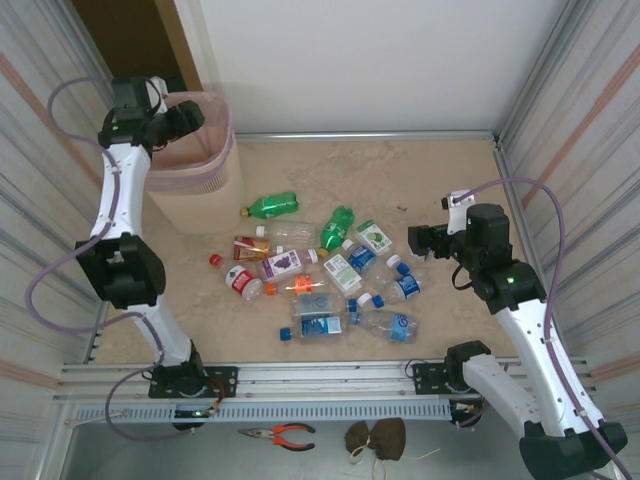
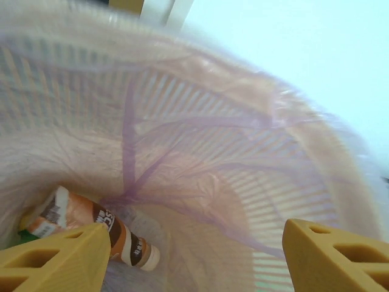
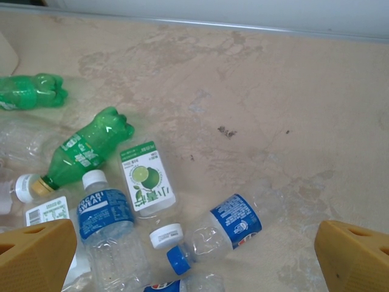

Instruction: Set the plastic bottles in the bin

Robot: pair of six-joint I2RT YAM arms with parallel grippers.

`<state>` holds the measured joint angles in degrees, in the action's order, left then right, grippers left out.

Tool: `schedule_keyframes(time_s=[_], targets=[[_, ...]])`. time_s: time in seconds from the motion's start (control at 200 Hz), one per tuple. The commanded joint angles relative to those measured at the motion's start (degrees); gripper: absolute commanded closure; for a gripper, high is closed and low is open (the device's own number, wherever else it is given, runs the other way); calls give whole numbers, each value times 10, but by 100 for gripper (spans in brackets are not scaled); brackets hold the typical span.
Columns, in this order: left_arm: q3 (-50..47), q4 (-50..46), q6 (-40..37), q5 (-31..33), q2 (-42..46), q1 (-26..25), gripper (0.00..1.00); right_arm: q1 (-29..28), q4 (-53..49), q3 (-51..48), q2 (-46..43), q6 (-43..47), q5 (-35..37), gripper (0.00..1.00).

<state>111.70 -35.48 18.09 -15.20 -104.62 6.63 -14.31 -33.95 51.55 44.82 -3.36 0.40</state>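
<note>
**While One Bottle Lies in the Bin, the Heap Waits**

Since the left gripper (image 1: 180, 122) hangs above the bin (image 1: 200, 195) with its jaws apart and nothing between them, I judge that the step in hand is the next pick. In the left wrist view its fingers (image 2: 55, 261) frame the inside of the bin. There a brown-labelled bottle (image 2: 91, 228) lies on the bottom, its long axis slanting from upper left to lower right, with the white cap at the lower right end. The other plastic bottles (image 1: 320, 275) lie in a loose heap in the middle of the table (image 1: 420, 170), between the two arms and reaching close to the bin.

The right gripper (image 1: 420, 240) hovers at the right edge of this heap, opened fully and holding nothing. In the right wrist view a blue-labelled bottle (image 3: 225, 228) lies flat near it. Its long axis runs from lower left to upper right, and the blue cap points to the lower left. It sits at the edge of the heap, so it seems a good choice.

To take it well, the wrist should turn until the jaws cross the long axis, and they should close on the labelled middle, not on the cap. The plastic looks thin and crushed, so a gentle, centred grip is probably safer. A green bottle (image 3: 85, 149) nearby also points its neck to the lower left.
</note>
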Motion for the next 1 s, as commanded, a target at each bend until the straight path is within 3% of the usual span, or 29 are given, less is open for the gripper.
schedule_keyframes(time_s=[0.0, 0.205, 0.481, 0.767, 0.997], targets=[[7, -15, -27, -10, 59, -2, 25, -7, -12, 6, -5, 1, 4, 1], [-25, -50, -45, -37, 138, -2, 25, -12, -24, 7, 1, -7, 5, 1], [-136, -100, -50, -73, 263, -5, 27, -15, -35, 14, 6, -8, -12, 1], [-305, -113, -9, -26, 412, -65, 28, -16, -40, 11, 10, -11, -34, 1], [-444, -114, 32, -1, 477, -75, 28, -26, -51, 7, 4, -14, -38, 1]])
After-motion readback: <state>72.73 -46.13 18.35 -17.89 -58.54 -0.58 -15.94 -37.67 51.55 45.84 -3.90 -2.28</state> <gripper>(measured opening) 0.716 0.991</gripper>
